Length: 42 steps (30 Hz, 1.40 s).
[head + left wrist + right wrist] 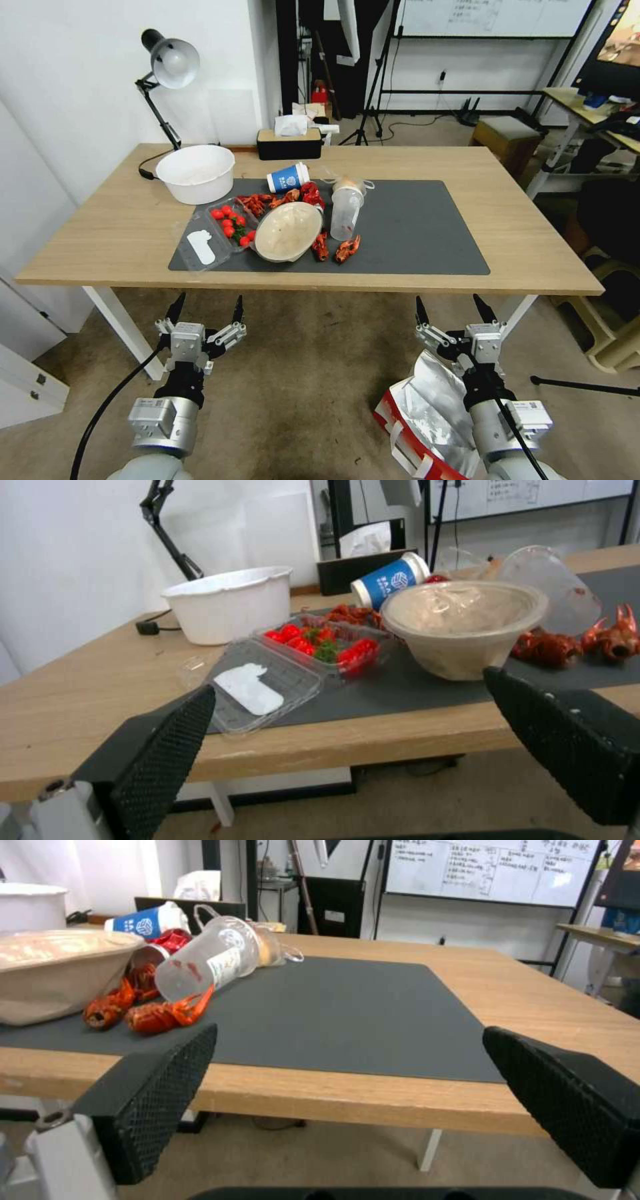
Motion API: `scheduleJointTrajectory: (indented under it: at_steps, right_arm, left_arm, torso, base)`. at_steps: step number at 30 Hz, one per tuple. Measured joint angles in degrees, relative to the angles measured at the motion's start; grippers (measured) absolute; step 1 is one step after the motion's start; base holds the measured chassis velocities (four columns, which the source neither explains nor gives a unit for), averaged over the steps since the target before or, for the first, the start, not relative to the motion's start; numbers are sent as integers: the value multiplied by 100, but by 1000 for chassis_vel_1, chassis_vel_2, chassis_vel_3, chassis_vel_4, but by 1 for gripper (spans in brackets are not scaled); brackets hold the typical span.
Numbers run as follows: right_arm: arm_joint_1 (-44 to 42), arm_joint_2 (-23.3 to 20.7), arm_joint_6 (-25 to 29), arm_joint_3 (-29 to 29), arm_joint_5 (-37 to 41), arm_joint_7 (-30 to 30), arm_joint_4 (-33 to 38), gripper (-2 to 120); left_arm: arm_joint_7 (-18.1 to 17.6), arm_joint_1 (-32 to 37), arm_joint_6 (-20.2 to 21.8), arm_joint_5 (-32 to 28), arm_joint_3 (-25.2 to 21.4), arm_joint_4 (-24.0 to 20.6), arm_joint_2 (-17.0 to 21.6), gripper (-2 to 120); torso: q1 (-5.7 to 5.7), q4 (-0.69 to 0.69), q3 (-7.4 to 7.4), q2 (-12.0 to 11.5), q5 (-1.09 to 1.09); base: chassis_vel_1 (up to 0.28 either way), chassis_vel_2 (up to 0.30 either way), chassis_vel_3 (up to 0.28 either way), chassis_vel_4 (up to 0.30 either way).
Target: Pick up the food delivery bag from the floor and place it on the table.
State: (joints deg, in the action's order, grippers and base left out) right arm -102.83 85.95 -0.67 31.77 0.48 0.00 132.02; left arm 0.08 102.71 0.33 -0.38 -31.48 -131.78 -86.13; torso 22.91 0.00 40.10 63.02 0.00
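Foil-lined food delivery bag (427,417) on the floor (313,393), low on the robot's right, mouth open upward, long axis running diagonally toward the desk (533,247). Right gripper (455,315) hovers well above and past its far edge, fingers apart, empty. Left gripper (205,313) well apart, fingers also spread. Right arm clearly nearer; bag lies below and behind its fingers.

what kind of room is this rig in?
Probably an office or lab set up for testing, not a home: a whiteboard covered in writing on the back wall, a tripod standing behind the table, and cluttered desks to the side.
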Motion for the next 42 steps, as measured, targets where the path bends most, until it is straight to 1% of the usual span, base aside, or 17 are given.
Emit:
scheduleJointTrajectory:
  at_steps: [1, 2, 3, 4, 5, 6, 8, 9, 10, 11, 12, 13, 14, 16, 18, 25, 42]
  right_arm:
    - [48, 3, -104, 58, 72, -2, 51, 100]
    - [138, 6, -292, 166, 192, -6, 147, 100]
    - [238, 15, -502, 282, 336, -15, 256, 100]
    - [238, 15, -502, 282, 336, -15, 256, 100]
    - [315, 20, -672, 369, 445, -22, 337, 100]
    - [433, 25, -860, 494, 575, -30, 447, 100]
    - [454, 25, -899, 500, 603, -37, 465, 100]
    - [531, 33, -1073, 602, 726, -73, 523, 100]
    - [662, 40, -1303, 765, 906, -128, 657, 100]
    - [662, 40, -1303, 765, 906, -128, 657, 100]
    - [761, 55, -1499, 894, 1069, -182, 751, 100]
    - [785, 67, -1563, 915, 1142, -214, 762, 100]
    - [786, 74, -1569, 917, 1175, -239, 761, 100]
    - [786, 76, -1558, 917, 1181, -250, 750, 100]
    - [774, 80, -1545, 904, 1187, -253, 729, 100]
    - [765, 85, -1512, 893, 1185, -254, 714, 100]
    - [744, 77, -1476, 892, 1155, -252, 692, 100]
  left_arm:
    - [13, -49, 68, -55, 2, 0, -25, 100]
    - [46, -192, 223, -190, 25, 0, -101, 100]
    - [107, -434, 491, -413, 69, -8, -225, 100]
    - [107, -434, 491, -413, 69, -8, -225, 100]
    - [151, -614, 696, -584, 101, -16, -320, 100]
    - [226, -855, 909, -818, 147, -19, -441, 100]
    - [245, -922, 937, -905, 142, 17, -478, 100]
    - [258, -949, 940, -953, 139, 58, -495, 100]
    - [265, -957, 919, -968, 131, 89, -500, 100]
    - [265, -957, 919, -968, 131, 89, -500, 100]
    - [268, -957, 872, -971, 122, 130, -497, 100]
    - [276, -954, 827, -971, 114, 155, -493, 100]
    - [293, -944, 779, -969, 99, 182, -478, 100]
    - [323, -942, 749, -961, 83, 201, -469, 100]
    - [379, -940, 690, -919, 31, 236, -451, 100]
    - [511, -934, 590, -859, -75, 286, -432, 100]
    - [477, -887, 672, -968, -88, 263, -437, 100]
  torso:
    - [0, 0, 0, 0, 3]
    - [0, 3, 0, 0, 2]
    - [-1, 1, 0, 0, -1]
    - [-1, 1, 0, 0, -1]
    - [0, 1, 0, 0, -1]
    - [1, -3, 0, 0, -2]
    - [1, -3, 0, 0, 0]
    - [1, -2, 1, -1, 5]
    - [1, 2, 0, -1, 0]
    - [1, 2, 0, -1, 0]
    - [0, 1, 0, -1, -4]
    - [0, 1, 0, -1, -1]
    - [0, 0, 0, -1, 2]
    - [0, 1, 0, -1, -2]
    - [0, 0, 0, -1, 2]
    - [0, 0, 0, -1, 0]
    - [-2, 0, -2, -3, 0]
  base:
    - [0, 0, 0, 0]
    - [0, 0, 0, 0]
    - [0, 0, 0, 0]
    - [0, 0, 0, 0]
    - [0, 0, 0, 0]
    - [0, 0, 0, 0]
    - [0, 0, 0, 0]
    - [0, 0, 0, 0]
    - [0, 0, 0, 0]
    - [0, 0, 0, 0]
    - [0, 0, 0, 0]
    - [0, 0, 0, 0]
    - [0, 0, 0, 0]
    - [0, 0, 0, 0]
    - [0, 0, 0, 0]
    - [0, 0, 0, 0]
    - [0, 0, 0, 0]
